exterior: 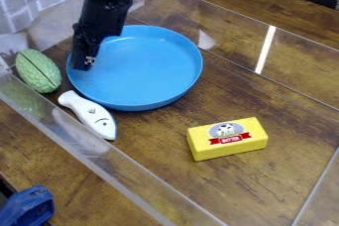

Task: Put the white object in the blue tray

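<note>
Yellow box (227, 138): red band with print plus small picture, too small to read.

Single raised view, angled down over wooden table (265, 185) (fairly close)

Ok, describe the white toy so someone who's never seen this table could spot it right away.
Find the big round blue tray on the wooden table. Just off its lower-left rim lies the white object, a small tapered fish-like toy with dark marks. It's pale and slim, unlike the green ribbed oval beside it or the yellow box.
</note>
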Robot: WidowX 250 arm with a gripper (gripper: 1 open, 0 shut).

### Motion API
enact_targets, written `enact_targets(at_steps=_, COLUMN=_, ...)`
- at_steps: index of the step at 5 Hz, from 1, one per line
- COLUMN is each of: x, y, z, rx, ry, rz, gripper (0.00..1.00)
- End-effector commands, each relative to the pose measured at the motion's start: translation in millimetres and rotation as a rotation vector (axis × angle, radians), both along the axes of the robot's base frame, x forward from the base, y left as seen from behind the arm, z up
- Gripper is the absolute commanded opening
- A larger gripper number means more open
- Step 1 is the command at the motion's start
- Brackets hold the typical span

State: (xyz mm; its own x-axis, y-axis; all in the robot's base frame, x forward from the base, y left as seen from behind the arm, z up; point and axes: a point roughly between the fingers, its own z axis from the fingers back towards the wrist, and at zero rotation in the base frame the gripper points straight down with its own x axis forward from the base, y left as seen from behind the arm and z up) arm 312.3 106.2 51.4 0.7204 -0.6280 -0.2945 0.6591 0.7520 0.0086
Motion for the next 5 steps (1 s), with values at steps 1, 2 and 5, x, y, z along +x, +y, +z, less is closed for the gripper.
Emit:
enact_targets(at_steps=1, x=13.8, y=-2.5, z=21.9, rx=0.021, ry=-0.053, rz=-0.023, gripper=0.0)
enact_targets(at_steps=2, x=17.3, y=-2.1, z=24.4, rx=0.029, ry=-0.054, rz=-0.038, gripper=0.0)
enact_targets(at_steps=5, x=22.7, y=-1.3, z=32.3, rx=0.039, ry=-0.053, rz=-0.065, gripper=0.0)
